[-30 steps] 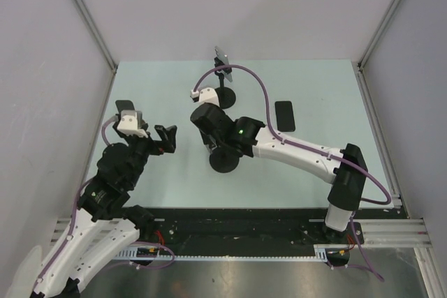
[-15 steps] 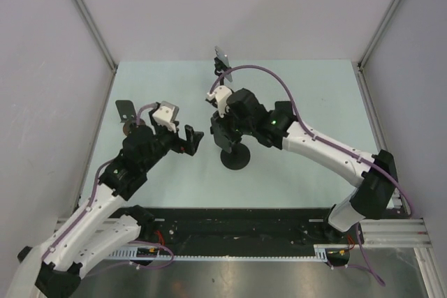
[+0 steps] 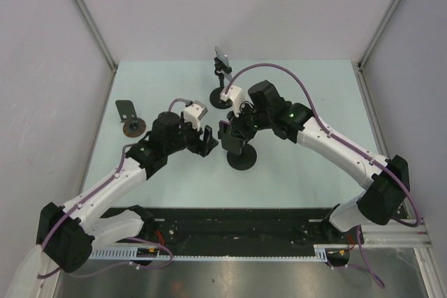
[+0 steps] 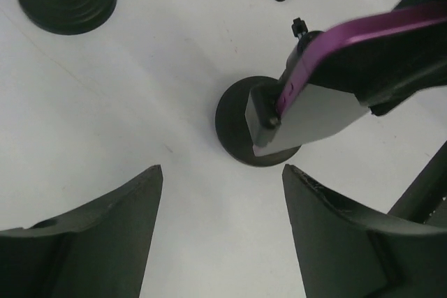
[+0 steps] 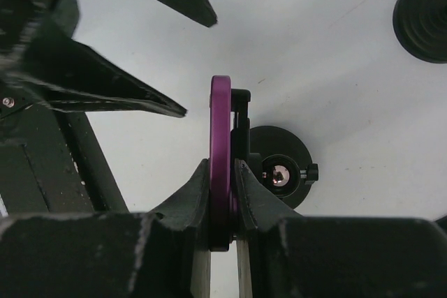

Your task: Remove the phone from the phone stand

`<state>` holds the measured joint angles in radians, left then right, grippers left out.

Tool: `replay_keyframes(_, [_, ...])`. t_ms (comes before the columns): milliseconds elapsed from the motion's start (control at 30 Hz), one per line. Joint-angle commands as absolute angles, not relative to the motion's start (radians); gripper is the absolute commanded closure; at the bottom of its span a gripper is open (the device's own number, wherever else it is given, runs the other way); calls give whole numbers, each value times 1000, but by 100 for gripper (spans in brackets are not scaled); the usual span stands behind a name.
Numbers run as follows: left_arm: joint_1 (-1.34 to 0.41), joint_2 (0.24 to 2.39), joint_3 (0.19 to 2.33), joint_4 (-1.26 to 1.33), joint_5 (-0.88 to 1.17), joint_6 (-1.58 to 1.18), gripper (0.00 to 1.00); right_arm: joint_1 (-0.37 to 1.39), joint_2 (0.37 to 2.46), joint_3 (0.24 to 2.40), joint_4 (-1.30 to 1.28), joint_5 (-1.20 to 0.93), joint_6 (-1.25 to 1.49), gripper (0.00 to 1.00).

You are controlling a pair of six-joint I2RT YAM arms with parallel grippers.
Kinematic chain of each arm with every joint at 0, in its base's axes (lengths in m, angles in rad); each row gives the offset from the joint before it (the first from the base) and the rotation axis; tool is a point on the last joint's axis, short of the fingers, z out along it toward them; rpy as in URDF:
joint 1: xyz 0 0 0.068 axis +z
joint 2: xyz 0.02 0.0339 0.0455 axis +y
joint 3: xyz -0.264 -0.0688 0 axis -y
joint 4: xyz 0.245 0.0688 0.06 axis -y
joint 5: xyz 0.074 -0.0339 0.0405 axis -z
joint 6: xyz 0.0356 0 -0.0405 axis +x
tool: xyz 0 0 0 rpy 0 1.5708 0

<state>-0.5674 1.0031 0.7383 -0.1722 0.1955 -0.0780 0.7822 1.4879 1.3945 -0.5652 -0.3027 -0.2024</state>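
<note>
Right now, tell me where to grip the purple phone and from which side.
Pinch the purple phone across its two flat faces, coming down onto its thin upper edge, as the right tool does. It is held edge-up at the stand, with the right fingers on both faces.

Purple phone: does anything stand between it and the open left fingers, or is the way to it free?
Nothing visible does. In the left wrist view only table surface shows between the left fingers and the purple phone on its phone stand. The right fingers clamp the phone from both sides.
</note>
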Motion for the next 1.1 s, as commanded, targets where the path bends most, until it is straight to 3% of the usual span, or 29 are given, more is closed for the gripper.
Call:
replay_keyframes(0, [-561,1087,822,-120,302,-23,29,762,1431,1394,-509,-419,-230,100])
replay_keyframes(100, [-561,1132,850,-118,334,-23,38,756,1430,1387,-502,-448,-233,100])
replay_keyframes(400, [-561,1183,870,-101,382,-6,51,749,1436,1373,-480,-494,-244,100])
replay_keyframes(500, [-561,1189,867,-97,362,-5,65,744,1437,1371,-488,-503,-252,100])
replay_keyframes(533, [-561,1187,867,-95,353,-3,76,742,1436,1370,-492,-506,-262,100])
replay_keyframes(667, [-558,1177,862,-94,328,-3,98,727,1433,1370,-535,-534,-297,100])
replay_keyframes(1067, [-470,1189,864,-94,327,-63,99,687,1439,1370,-693,-669,-405,100])
